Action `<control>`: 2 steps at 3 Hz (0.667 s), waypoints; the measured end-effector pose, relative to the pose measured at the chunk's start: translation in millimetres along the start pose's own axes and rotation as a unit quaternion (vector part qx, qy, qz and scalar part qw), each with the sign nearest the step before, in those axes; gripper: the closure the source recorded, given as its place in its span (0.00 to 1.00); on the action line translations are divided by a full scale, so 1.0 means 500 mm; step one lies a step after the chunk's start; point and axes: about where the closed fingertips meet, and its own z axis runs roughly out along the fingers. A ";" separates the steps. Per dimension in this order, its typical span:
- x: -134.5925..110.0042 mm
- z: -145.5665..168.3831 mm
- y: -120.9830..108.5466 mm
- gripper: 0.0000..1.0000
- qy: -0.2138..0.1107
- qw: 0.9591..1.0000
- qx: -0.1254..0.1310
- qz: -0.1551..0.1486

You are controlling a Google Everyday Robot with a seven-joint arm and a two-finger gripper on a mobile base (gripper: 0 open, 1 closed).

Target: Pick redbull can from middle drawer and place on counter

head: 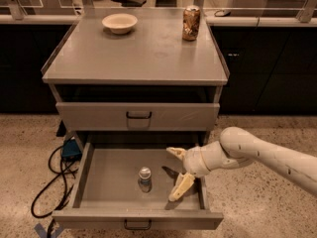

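Middle drawer (111,185): stands pulled open below the table (138,58).

Redbull can (144,178): upright on the drawer floor, near centre. Long axis vertical, silver top uppermost, touching nothing else.

Claw (177,170): inside the drawer at the can's three o'clock, near but apart from it. Its fingers (181,186) are spread apart and hold nothing, with the gap facing nine o'clock.

Finding: the can lies at nine o'clock from the claw, at about the same depth in the drawer (the single arm (267,155) enters over the right wall).

Judgement: the grasp is not yet made. A level advance toward nine o'clock should bring the fingers either side of the can's body.

Risk: a fingertip clipping the slim can could topple it.
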 end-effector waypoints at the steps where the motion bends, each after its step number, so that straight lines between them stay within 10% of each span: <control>1: 0.022 0.022 -0.016 0.00 -0.005 1.000 0.005 0.020; 2: 0.028 0.057 -0.019 0.00 0.010 0.999 0.018 0.039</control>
